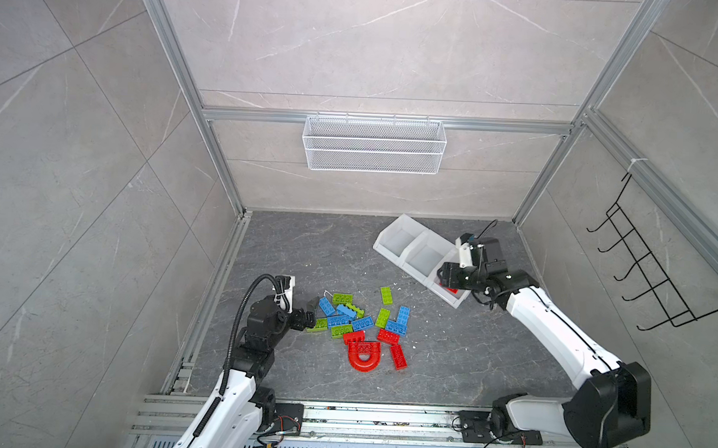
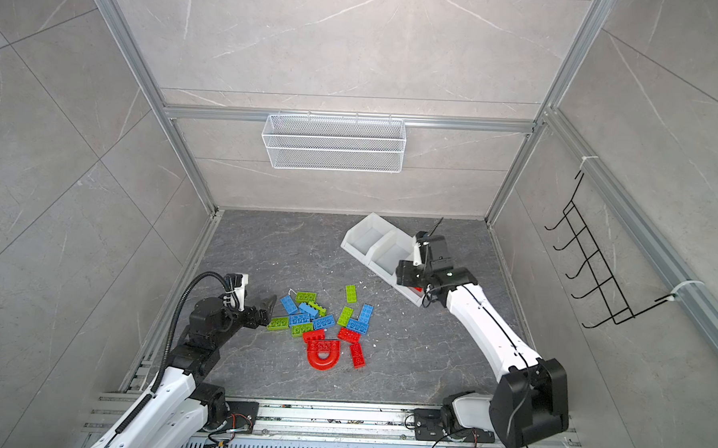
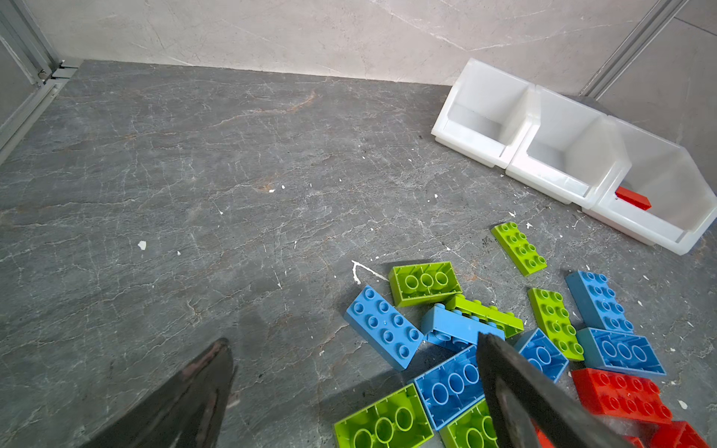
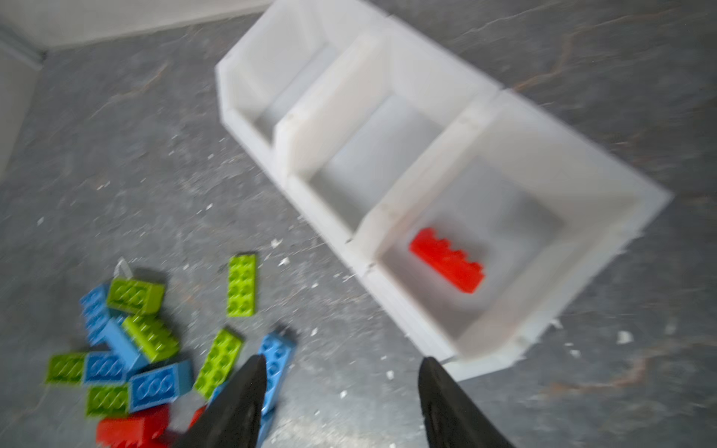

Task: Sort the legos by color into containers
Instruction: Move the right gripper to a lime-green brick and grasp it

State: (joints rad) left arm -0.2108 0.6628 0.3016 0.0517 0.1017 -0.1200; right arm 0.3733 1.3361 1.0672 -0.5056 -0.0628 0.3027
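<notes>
Both top views look down from high; wrist cameras (nearer) share legos (image 3: 382, 327).

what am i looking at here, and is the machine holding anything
Two white robot arms work at a grey tabletop, each ending in a two-fingered claw. The two wide pictures look down from overhead; the two close ones come from cameras on the wrists. On the surface lie loose blue, green and red bricks and a row of three white bins, one red brick in the end bin. The left claw, by the pile, and the right claw, at the bins, are both open and hold nothing.
</notes>
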